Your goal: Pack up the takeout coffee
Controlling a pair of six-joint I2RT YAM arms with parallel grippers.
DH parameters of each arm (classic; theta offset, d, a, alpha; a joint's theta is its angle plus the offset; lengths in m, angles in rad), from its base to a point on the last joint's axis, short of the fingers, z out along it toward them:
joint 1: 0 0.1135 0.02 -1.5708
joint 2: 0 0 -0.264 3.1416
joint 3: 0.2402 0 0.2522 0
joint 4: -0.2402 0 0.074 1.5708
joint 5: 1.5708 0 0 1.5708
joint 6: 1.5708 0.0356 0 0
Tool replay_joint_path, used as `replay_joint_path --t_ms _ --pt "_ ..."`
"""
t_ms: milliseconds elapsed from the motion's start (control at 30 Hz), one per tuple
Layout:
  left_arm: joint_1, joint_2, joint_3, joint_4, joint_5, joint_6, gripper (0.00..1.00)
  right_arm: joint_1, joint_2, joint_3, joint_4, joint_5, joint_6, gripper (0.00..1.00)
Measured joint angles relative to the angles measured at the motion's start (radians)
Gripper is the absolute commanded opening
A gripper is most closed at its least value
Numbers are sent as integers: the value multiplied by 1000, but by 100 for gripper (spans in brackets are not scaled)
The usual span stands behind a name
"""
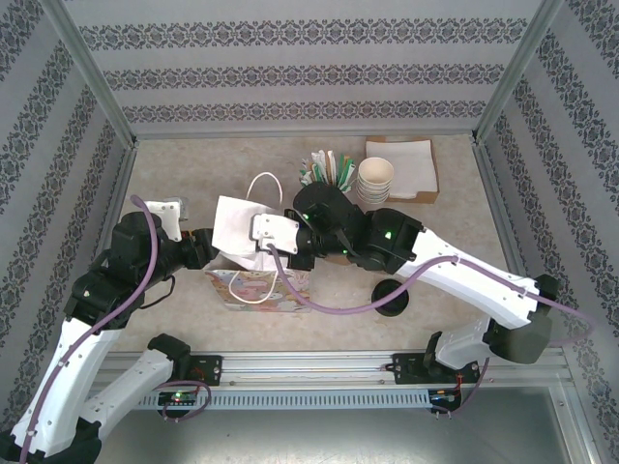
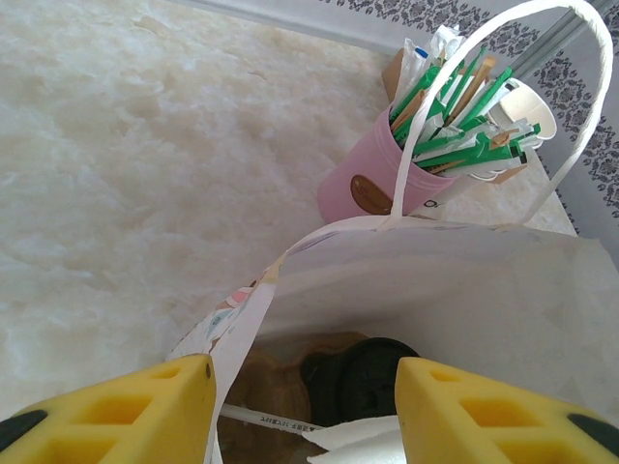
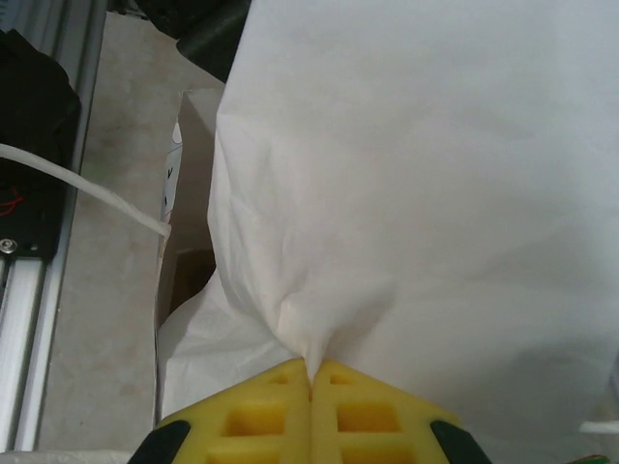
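1. Takeout coffee [image 2: 366,377]: sitting down inside the paper bag [image 1: 235,222]. Its round black lid is showing through the bag's open mouth in the left wrist view; the cup below is hidden by the bag walls.
2. Paper bag: white, standing at the middle of the table [image 1: 193,174] between the two arms, one printed side facing the near edge.
3. Right gripper [image 3: 311,372]: reaching in from the right, its yellow fingers [image 3: 368,416] pressing fully together and pinching a fold of a separate white sheet, which is puckering at the tips.
4. Left gripper [image 2: 302,379]: hovering at the bag's left side with its fingers standing partly apart, straddling the bag's rim. The rim is running down just beside the left finger [image 2: 145,406]; nothing is being squeezed between the two.
5. Pink cup [image 2: 372,184]: standing beyond the bag, holding green-wrapped sticks.
6. Stack of cream cups [image 1: 375,179]: sitting just right of the pink cup.
7. Loose black lid [image 1: 392,296]: lying on the table under the right arm, apart from the bag.
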Motion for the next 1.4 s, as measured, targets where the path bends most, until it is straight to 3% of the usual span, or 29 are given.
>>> replay_joint_path --t_ms 533,1400 --pt "0 0 0 0 -11 0 52 -55 173 184 -166 -176 68 0" --pt "0 2 0 0 -7 0 52 -101 350 288 -237 -220 76 0"
